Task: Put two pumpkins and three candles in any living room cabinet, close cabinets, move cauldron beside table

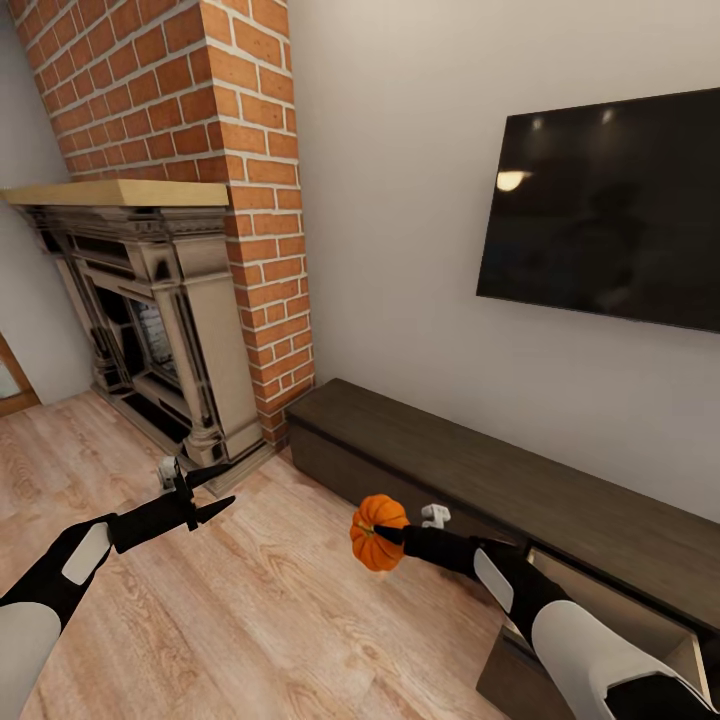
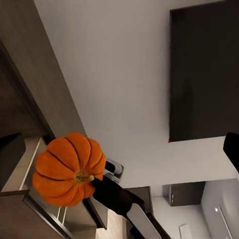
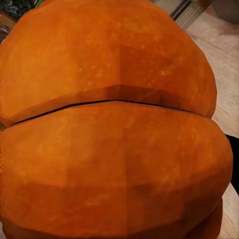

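Right tool is clamping the pumpkin in mid-air — hanging above the floor, just before the cabinet; left tool is spreading apart, empty.

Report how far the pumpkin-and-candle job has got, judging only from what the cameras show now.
Done: a drawer of the cabinet stands open, pale inside, with nothing visible in the part that shows. In hand: the right gripper holds one pumpkin in the air above the wood floor, short of that drawer. The left gripper is open and carries nothing. Left: stowing this pumpkin; the second pumpkin, candles and cauldron; closing up.
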Controlling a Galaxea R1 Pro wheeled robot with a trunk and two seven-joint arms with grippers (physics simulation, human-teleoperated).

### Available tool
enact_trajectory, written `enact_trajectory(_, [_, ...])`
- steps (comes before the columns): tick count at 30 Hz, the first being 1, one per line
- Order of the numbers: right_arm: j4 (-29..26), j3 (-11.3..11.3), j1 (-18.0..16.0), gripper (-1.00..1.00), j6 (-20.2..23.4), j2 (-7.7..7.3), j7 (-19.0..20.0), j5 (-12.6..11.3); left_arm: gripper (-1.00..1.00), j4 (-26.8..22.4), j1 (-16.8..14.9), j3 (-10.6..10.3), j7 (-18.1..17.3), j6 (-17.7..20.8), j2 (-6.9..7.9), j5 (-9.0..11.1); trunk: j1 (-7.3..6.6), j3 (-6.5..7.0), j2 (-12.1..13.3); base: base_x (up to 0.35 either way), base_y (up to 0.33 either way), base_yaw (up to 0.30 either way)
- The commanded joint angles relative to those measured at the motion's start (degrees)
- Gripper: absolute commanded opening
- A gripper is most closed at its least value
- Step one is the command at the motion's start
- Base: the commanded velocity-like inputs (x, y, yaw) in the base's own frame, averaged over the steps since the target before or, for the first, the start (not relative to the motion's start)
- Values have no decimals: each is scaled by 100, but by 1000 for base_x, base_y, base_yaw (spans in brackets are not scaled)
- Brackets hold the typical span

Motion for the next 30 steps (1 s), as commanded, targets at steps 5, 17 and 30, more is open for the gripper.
enact_trajectory(5, [-30, 27, 1, -100, 47, -13, -3, -23, 100, 1, -4, 8, -16, 25, -1, -12, -1, -5, -3, 0, 0, 0])
enact_trajectory(17, [-107, 78, 128, -100, 108, 8, -19, 3, 100, 1, -4, 6, -16, 25, -1, -14, -1, -1, -3, 0, 0, 158])
enact_trajectory(30, [-69, 509, 129, -100, 107, 15, -92, 30, 100, 1, -4, 2, -16, 25, -5, -14, -1, -27, -3, 0, 0, 293])
